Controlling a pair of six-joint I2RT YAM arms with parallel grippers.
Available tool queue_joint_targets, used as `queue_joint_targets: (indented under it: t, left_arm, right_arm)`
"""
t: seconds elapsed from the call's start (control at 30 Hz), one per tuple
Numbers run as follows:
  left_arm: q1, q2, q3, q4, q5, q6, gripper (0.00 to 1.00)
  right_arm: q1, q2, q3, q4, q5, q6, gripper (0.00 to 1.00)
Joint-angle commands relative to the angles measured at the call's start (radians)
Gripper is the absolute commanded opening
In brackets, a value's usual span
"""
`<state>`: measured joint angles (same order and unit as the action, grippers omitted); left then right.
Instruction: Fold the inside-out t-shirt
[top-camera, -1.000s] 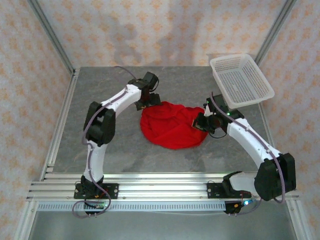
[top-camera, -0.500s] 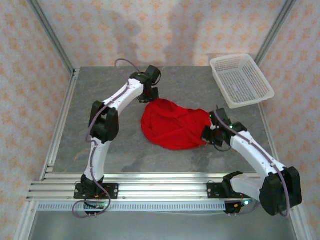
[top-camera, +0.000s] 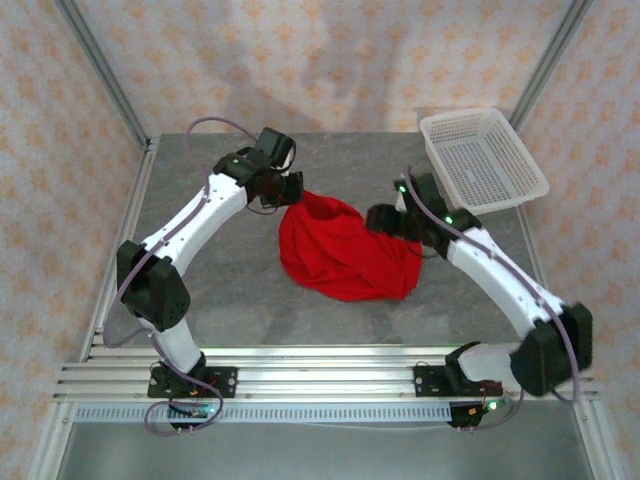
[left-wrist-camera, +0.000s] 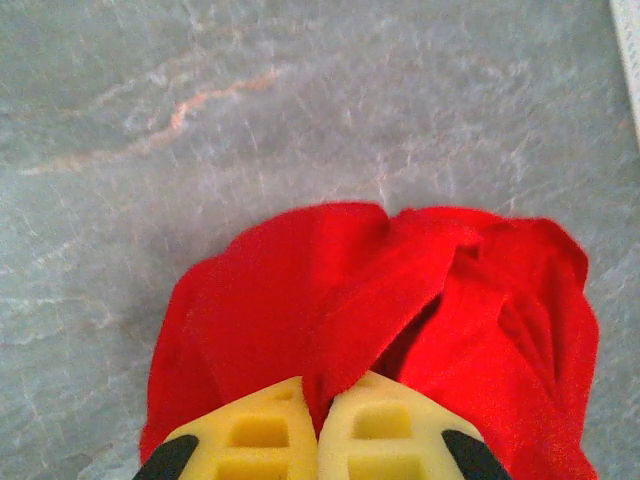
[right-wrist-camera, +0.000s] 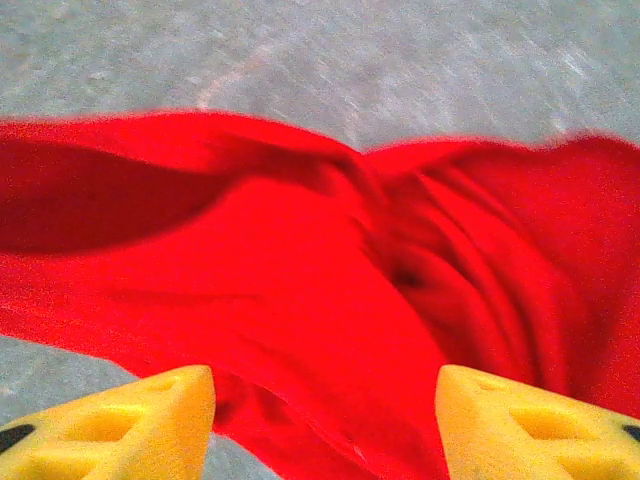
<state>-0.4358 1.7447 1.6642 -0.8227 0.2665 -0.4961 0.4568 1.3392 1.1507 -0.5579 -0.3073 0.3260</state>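
Left wrist, t-shirt (left-wrist-camera: 400, 300) pinched between closed jaws

The table (top-camera: 230, 295) is grey like stone, with pale and pinkish streaks. Shiny metal rails (top-camera: 320, 378) run along its near edge, and one more rail (top-camera: 121, 250) runs down its left side. Walls (top-camera: 450, 50) stand on the left, right and far sides, covered in cream paper with small orange flowers. Two metal posts (top-camera: 103, 70) lean up at the far corners. The light is soft, and a faint shadow (top-camera: 255, 75) lies on the far wall.
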Motion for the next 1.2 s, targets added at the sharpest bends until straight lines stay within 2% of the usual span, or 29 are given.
queue_joint_targets:
  t: [0.0, 0.13, 0.2, 0.27, 0.37, 0.4, 0.53, 0.63, 0.73, 0.83, 0.93, 1.0, 1.07, 1.1, 1.17]
  left_arm:
    - [-0.015, -0.016, -0.001, 0.023, 0.019, 0.024, 0.00]
    - [-0.015, -0.013, 0.009, 0.018, 0.012, 0.022, 0.00]
    - [-0.015, -0.008, 0.015, 0.014, 0.012, 0.021, 0.00]
    - [-0.015, -0.008, 0.016, 0.013, 0.016, 0.019, 0.00]
    - [-0.015, -0.011, 0.014, 0.016, 0.024, 0.021, 0.00]
    - [-0.015, -0.011, 0.014, 0.014, 0.024, 0.024, 0.00]
    - [-0.015, -0.010, 0.029, -0.016, 0.007, 0.047, 0.00]
    - [-0.013, -0.019, 0.028, -0.043, -0.024, 0.063, 0.00]
    - [-0.009, -0.044, -0.004, -0.020, -0.017, 0.050, 0.00]
    - [-0.008, -0.049, -0.023, 0.001, 0.004, 0.038, 0.00]
    - [-0.008, -0.038, -0.019, 0.001, 0.011, 0.034, 0.00]
    - [-0.007, -0.031, -0.015, 0.007, 0.018, 0.032, 0.00]
    - [-0.007, -0.025, 0.000, -0.005, 0.008, 0.037, 0.00]
    - [-0.006, -0.022, 0.013, -0.018, -0.008, 0.045, 0.00]
    - [0.003, -0.020, 0.031, -0.048, -0.037, 0.060, 0.00]
  right_arm:
    - [0.050, 0.208, 0.182, 0.022, -0.020, -0.107, 0.62]
    - [0.111, 0.385, 0.307, 0.038, -0.025, -0.203, 0.65]
    - [0.128, 0.433, 0.309, 0.107, 0.029, -0.210, 0.69]
    - [0.135, 0.483, 0.333, 0.133, 0.152, -0.194, 0.70]
    - [0.148, 0.576, 0.412, 0.077, 0.544, -0.124, 0.71]
    - [0.148, 0.610, 0.440, 0.061, 0.622, -0.119, 0.72]
    - [0.146, 0.686, 0.521, -0.022, 0.655, -0.163, 0.71]
    - [0.118, 0.663, 0.503, -0.086, 0.577, -0.165, 0.69]
    - [0.032, 0.638, 0.407, -0.093, 0.365, -0.135, 0.66]
    - [-0.059, 0.647, 0.369, -0.154, 0.224, -0.104, 0.61]
    - [-0.105, 0.646, 0.364, -0.192, 0.065, -0.110, 0.57]
    - [-0.112, 0.631, 0.368, -0.198, -0.052, -0.115, 0.46]
    - [-0.111, 0.606, 0.378, -0.199, -0.125, -0.099, 0.27]
    - [-0.111, 0.588, 0.384, -0.197, -0.153, -0.090, 0.20]
    - [-0.112, 0.535, 0.400, -0.192, -0.200, -0.070, 0.12]
